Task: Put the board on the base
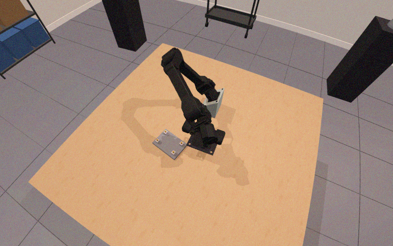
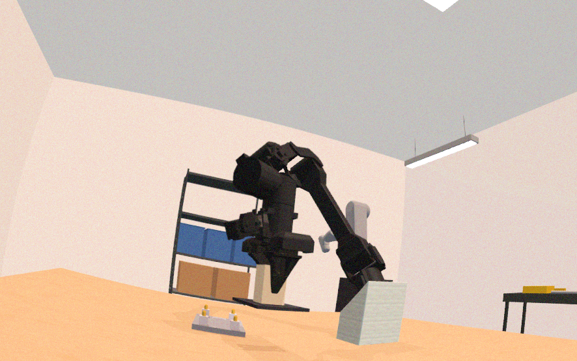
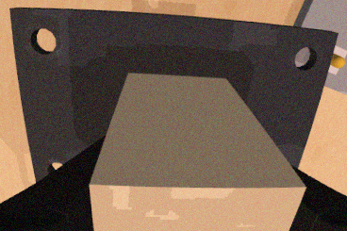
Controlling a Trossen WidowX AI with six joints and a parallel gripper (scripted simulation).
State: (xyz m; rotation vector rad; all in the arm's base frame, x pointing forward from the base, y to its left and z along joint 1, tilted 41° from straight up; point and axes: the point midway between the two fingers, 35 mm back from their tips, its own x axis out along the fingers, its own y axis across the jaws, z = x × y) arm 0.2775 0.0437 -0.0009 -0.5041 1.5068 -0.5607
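Observation:
My gripper (image 2: 273, 287) is shut on the square beige handle (image 2: 262, 287) (image 3: 189, 131) of the black board (image 1: 200, 148) (image 2: 293, 307) (image 3: 179, 32). The board hangs above the table, handle up and about level. The grey base (image 1: 169, 144) (image 2: 219, 330) lies on the table, to the left of the board in the top view, with a gold pin on each of its four posts. In the wrist view one post with its gold pin (image 3: 338, 60) shows just beyond the board's right edge. The board is beside the base, not over it. The fourth corner hole is hidden in the wrist view.
The pale green-white block (image 1: 218, 106) (image 2: 378, 313) under the arm's foot stands on the wooden table top (image 1: 115, 195) (image 2: 80, 322), behind the board in the top view. Shelves, dark pillars and a cart stand away from the table.

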